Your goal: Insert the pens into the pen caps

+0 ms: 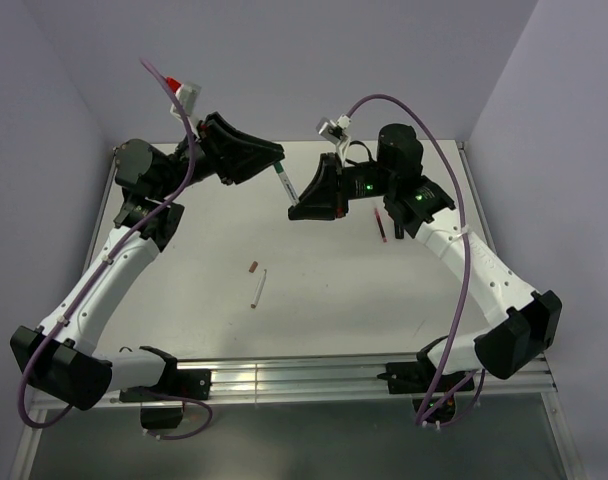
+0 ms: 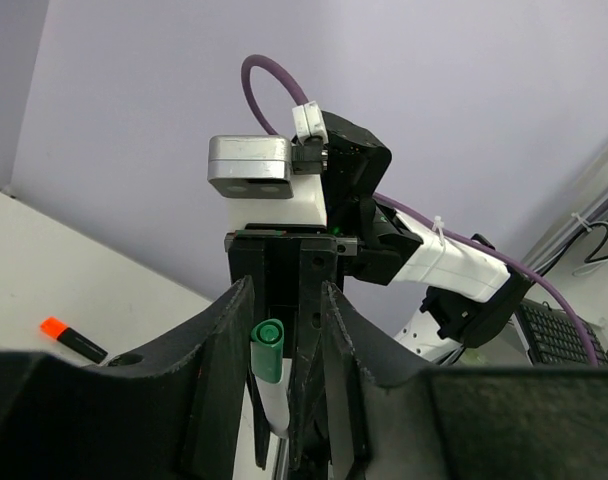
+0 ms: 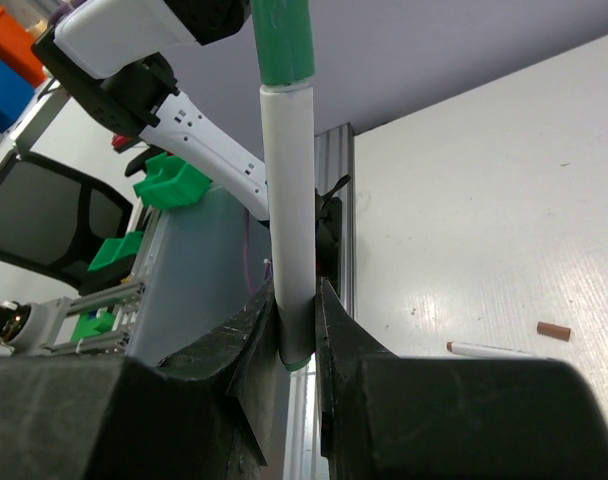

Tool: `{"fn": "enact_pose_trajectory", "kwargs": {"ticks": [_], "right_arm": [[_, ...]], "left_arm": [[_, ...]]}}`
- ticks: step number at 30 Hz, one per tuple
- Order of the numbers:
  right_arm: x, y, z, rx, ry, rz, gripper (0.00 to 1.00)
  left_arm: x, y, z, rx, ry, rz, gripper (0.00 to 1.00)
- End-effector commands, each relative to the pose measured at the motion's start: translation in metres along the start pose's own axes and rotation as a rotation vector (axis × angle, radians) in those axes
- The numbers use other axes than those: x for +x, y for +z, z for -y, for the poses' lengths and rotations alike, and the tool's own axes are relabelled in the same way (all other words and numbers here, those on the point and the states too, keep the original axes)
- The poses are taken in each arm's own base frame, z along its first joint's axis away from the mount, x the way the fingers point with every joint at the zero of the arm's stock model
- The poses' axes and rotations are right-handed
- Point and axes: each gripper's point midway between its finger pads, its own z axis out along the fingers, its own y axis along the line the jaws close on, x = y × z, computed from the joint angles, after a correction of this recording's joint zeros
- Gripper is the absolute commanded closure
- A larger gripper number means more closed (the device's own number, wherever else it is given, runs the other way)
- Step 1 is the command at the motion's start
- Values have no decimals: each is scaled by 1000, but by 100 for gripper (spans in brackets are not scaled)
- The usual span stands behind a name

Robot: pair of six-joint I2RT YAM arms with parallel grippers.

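**White pen held up between the two arms**

The right gripper [image 1: 297, 207] was clamped on the lower end of a thin white plastic pen [image 3: 289, 220], which stood in the air at 12 o'clock from the table's middle. The pen slanted up toward 11 o'clock, to the left gripper [image 1: 272, 161]. A stubby green plastic cap [image 2: 268, 350] sat on the pen's upper end, flush with the white barrel. It lay between the left fingers [image 2: 219, 360], closer to one of them. I could not tell whether they pinched it.

On the white table [image 1: 324, 300], a small brownish-red cap [image 1: 252, 267] lay just at 9 o'clock of the middle. A second thin white pen [image 1: 258, 288] lay just at 5 o'clock of that cap, apart from it. A thin dark red pen [image 1: 382, 225] lay at 2 o'clock, beside the right arm. A short black marker with an orange tip [image 2: 72, 338] lay flat on the table, at 9 o'clock in the left wrist view.
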Motion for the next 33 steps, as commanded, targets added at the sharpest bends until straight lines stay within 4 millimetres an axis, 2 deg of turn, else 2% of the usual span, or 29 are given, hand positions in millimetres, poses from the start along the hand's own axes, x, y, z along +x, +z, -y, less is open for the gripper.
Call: {"fn": "enact_pose_trajectory", "kwargs": {"ticks": [1, 7, 10, 13, 14, 21, 27, 33], "right_arm": [[-6, 2, -2, 3, -32, 7, 100], [-9, 1, -4, 4, -40, 9, 100], [-9, 0, -6, 5, -46, 11, 100], [-12, -1, -9, 7, -60, 18, 100], [-14, -2, -11, 6, -69, 20, 100], [-29, -5, -15, 54, -117, 57, 100], [-41, -7, 1, 164, -141, 88, 100], [-46, -5, 1, 158, -148, 84, 100]], "left_arm": [[-6, 1, 23, 73, 44, -2, 63], [-1, 1, 21, 64, 33, -12, 65], [1, 1, 18, 55, 27, -16, 75], [4, 0, 14, 41, 20, -19, 90], [4, -1, 13, 37, 17, -17, 100], [17, -5, -5, -34, -88, 0, 100], [22, -8, -25, -140, -193, 34, 100], [32, -9, -24, -133, -208, 47, 100]]}}
